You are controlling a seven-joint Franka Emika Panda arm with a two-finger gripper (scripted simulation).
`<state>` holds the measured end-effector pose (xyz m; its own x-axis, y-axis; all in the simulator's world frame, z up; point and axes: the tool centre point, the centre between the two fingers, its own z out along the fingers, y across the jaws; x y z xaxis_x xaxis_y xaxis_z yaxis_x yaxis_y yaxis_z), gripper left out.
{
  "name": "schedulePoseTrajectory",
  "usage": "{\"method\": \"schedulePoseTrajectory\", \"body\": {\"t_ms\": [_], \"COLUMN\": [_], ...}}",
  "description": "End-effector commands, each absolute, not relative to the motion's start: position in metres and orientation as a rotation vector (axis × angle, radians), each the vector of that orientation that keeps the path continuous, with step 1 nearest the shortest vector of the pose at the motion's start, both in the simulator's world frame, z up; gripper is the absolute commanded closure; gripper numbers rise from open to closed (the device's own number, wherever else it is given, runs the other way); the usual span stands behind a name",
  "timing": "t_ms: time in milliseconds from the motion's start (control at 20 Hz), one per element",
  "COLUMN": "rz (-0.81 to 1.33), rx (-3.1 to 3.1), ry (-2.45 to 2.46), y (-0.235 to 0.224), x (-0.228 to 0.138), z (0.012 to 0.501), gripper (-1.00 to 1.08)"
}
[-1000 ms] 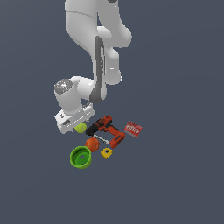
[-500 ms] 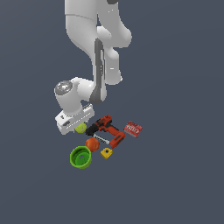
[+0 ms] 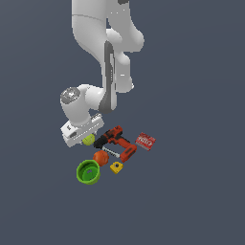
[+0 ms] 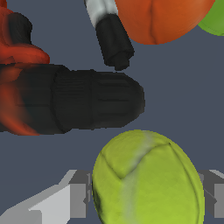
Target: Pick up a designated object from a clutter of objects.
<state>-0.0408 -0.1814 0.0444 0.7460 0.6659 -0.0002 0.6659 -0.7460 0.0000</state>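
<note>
The designated object, a yellow-green tennis ball [image 3: 89,139], lies at the clutter's edge on the exterior view's left, under my hand. In the wrist view the tennis ball [image 4: 146,179] fills the gap between my fingers [image 4: 78,199], which touch it on both sides. My gripper [image 3: 86,139] is low over the ground, shut on the ball. Beside it lies the red-and-black power drill [image 3: 118,141], its black chuck [image 4: 87,100] close to the ball but apart from it.
An orange ball [image 3: 100,158], a green bowl [image 3: 88,172], a small yellow block [image 3: 116,167] and a white marker with a black cap lie near the drill. A red flat box [image 3: 145,140] lies toward the exterior view's right. Dark floor surrounds the clutter.
</note>
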Motion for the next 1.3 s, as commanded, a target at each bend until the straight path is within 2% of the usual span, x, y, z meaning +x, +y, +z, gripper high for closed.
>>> {"method": "schedulePoseTrajectory", "body": {"t_ms": [0,600,1250], "rz": [0.002,0.001,-0.002], "rx": [2.934,2.934,2.931], "ry": [1.120,1.120,1.119], "y": [-0.178,-0.127,-0.029], "x": [-0.040,-0.044,-0.049], "z": [0.050,0.110,0.232], "gripper": [1.08,1.08,1.08]}}
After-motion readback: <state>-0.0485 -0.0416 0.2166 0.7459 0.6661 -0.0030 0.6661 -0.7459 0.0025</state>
